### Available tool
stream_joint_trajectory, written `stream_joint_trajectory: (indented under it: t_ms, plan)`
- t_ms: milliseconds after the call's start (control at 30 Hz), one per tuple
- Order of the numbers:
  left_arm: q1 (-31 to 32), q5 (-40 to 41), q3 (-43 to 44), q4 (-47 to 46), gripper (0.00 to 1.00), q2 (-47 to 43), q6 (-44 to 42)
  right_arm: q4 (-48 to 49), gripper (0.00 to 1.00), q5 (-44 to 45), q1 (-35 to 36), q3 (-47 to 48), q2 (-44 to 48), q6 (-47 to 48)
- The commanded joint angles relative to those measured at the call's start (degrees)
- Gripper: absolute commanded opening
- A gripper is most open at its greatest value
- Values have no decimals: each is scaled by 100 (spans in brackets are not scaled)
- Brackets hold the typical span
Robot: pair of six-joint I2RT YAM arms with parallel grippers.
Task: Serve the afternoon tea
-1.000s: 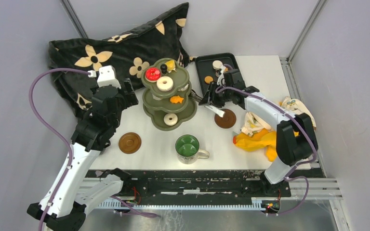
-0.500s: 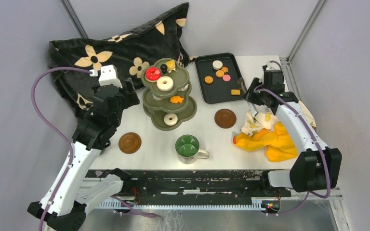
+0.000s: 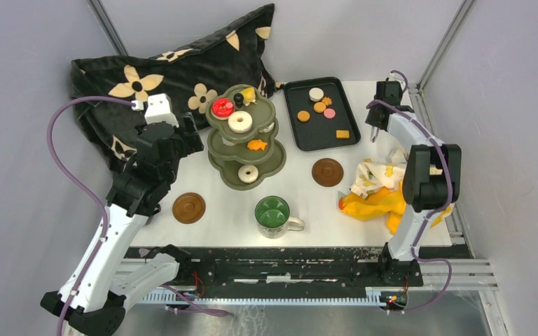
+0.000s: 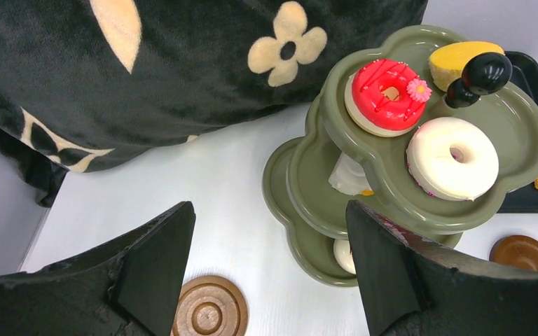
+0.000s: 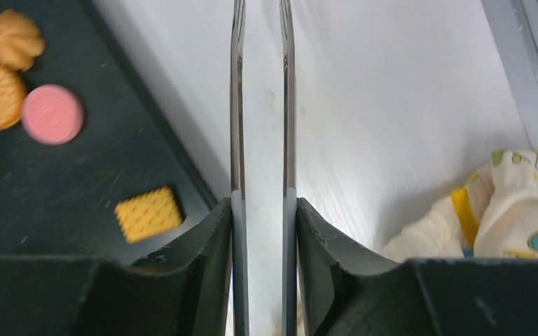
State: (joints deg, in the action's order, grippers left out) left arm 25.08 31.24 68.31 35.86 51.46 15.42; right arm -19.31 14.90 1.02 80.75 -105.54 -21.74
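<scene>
Top external view: tea service on the table, with both grippers clear of the stand.

Nearest us stands the mug (image 3: 274, 213), at 5 o'clock from the three-tier stand (image 3: 273, 165). One saucer (image 3: 188, 207) lies at the stand's 7 o'clock and another (image 3: 327, 171) at 4 o'clock. On the top tier we see a red donut (image 4: 385, 94) and a white donut (image 4: 452, 157). The left gripper (image 4: 267, 210) hangs at the stand's 9 o'clock, fingers spread wide. At 2 o'clock the black tray (image 3: 319, 136) carries cookies (image 3: 320, 107). At the tray's 3 o'clock, the right gripper (image 5: 263, 210) clamps the metal tongs (image 5: 237, 105).
</scene>
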Motion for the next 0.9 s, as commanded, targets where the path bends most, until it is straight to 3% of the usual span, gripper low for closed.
stream_joint_trajectory:
  t_ms: [0, 433, 567, 667, 767, 867]
  plan:
    - [-37, 132, 149, -247, 86, 18, 22, 751, 41, 652, -116, 682, -607, 283]
    - [-35, 145, 86, -342, 86, 77, -61, 188, 68, -306, -646, 1712, -1769, -134]
    - [-34, 145, 109, -307, 86, 11, -18, -69, 75, -335, -655, 1859, -1408, -145]
    - [-36, 92, 153, -239, 87, -58, 24, -277, 93, -395, -648, 1876, -919, -228]
    - [-35, 37, 154, -211, 88, -133, 93, -686, 100, -457, -645, 1912, -403, -303]
    - [-30, -67, 110, -179, 91, -175, 187, -1088, 99, -548, -628, 1790, 173, -318]
